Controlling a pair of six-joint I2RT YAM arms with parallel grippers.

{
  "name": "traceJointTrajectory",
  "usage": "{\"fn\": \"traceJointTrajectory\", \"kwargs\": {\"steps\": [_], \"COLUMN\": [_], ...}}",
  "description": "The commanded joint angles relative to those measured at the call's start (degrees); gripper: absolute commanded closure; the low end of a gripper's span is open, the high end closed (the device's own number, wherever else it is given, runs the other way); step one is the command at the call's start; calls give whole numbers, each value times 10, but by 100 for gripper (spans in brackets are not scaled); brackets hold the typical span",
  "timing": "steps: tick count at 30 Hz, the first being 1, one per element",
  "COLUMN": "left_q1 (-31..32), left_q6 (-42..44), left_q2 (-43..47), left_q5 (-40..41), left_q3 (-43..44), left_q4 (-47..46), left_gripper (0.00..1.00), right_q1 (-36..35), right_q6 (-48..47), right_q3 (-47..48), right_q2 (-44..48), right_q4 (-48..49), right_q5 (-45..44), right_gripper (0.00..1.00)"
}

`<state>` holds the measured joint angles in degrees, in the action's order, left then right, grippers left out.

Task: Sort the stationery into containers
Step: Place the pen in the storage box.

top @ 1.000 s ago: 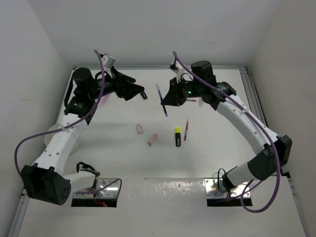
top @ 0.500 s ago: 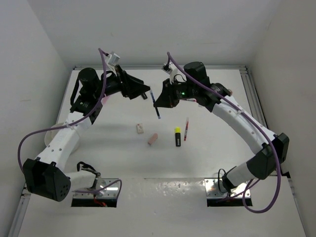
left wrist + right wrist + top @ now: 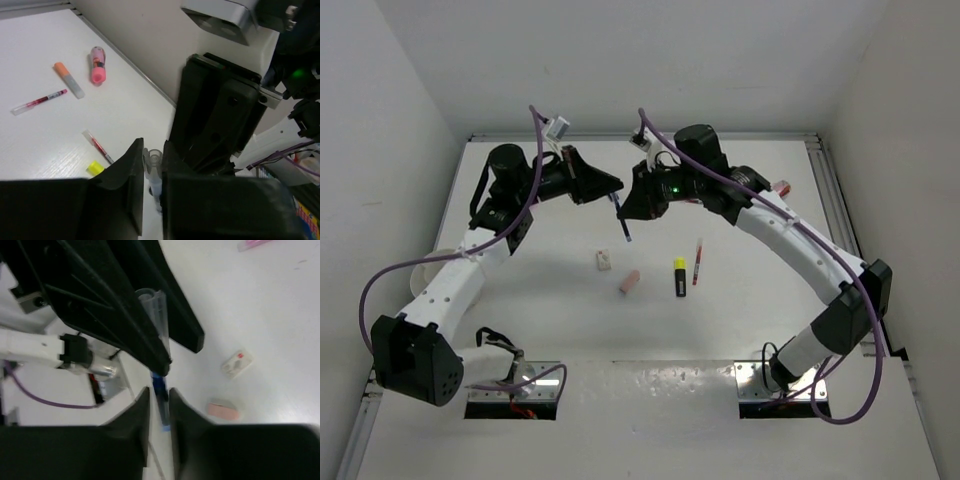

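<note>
Left fingers [image 3: 122,195], right fingers [image 3: 135,425] seemingly pinch obscured pen [image 3: 624,228].

Colours on the white table [image 3: 560,300]
Black highlighter [image 3: 679,277], yellow cap; red pen [image 3: 698,261]; pink eraser [image 3: 630,282]; whitish eraser [image 3: 604,261]; white marker [image 3: 69,80], orange cap
</note>
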<state>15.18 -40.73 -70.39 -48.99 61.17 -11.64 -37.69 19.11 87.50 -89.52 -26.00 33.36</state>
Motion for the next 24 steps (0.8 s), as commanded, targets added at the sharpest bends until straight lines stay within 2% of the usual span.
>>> {"fn": "traceJointTrajectory", "kwargs": {"steps": [1,4,5,6,8,9,10,11,14,18,24], "left_q1": [-8,-41,-54,-78,-115,-126,-145,-152,-210,-264,-334], "left_q6": [6,57,129,170,265,286,312,318,347,398,433], "left_q2": [16,24,25,13,-1,-12,-16,-19,-4,36,58], "left_q5": [-3,25,36,96,170,266,321,437,597,680,732], "left_q3": [-9,12,29,51,115,138,172,184,193,154,109], "left_q4": [-9,72,108,224,307,371,396,427,419,370,362], "left_gripper": [98,100,100,100,100,100,100,100,100,100,100], "right_q1": [-8,6,22,31,67,79,106,117,161,204,234], "right_q6": [0,5,9,13,14,10,6,-1,-22,-31,-37], "right_q3": [37,38,35,29,8,2,-5,-7,-24,-44,-66], "right_q2": [-1,7,11,16,33,37,43,47,57,61,72], "right_q4": [19,9,8,4,-3,-15,-23,-41,-60,-70,-63], "right_q5": [8,5,5,11,19,28,34,39,43,55,43], "right_gripper": [73,35,32,30,30,30,30,30,31,31,32]}}
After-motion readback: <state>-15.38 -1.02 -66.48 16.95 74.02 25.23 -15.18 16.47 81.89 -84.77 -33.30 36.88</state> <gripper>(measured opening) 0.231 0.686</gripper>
